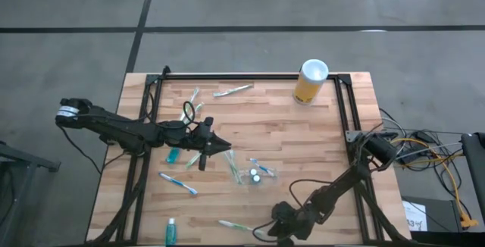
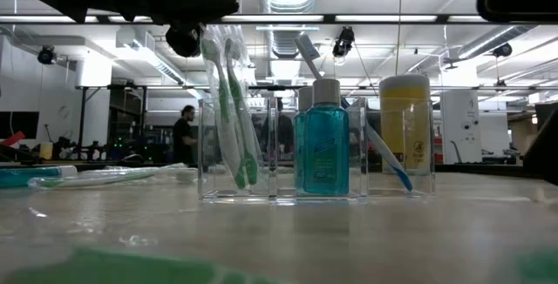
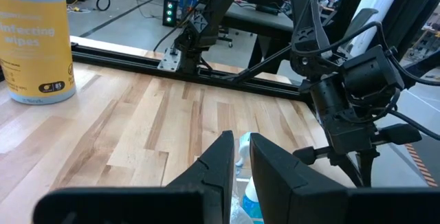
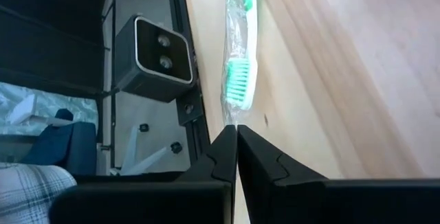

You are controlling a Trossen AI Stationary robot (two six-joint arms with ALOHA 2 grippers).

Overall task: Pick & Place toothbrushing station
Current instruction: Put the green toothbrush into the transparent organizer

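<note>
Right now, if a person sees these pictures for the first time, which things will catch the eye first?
The clear organizer at the table's middle stands out, holding green toothbrushes and two teal bottles, with the left gripper hovering at it. Next comes the tall yellow wipes canister at the far right corner. The right gripper sits low at the near edge, fingers shut, beside a wrapped green toothbrush.

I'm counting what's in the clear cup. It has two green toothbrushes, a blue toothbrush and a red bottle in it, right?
Almost. The two bottles in the clear cup are teal-blue with white caps, not red; the low view shows it. The two green toothbrushes and the blue toothbrush are in there as you said.
</note>
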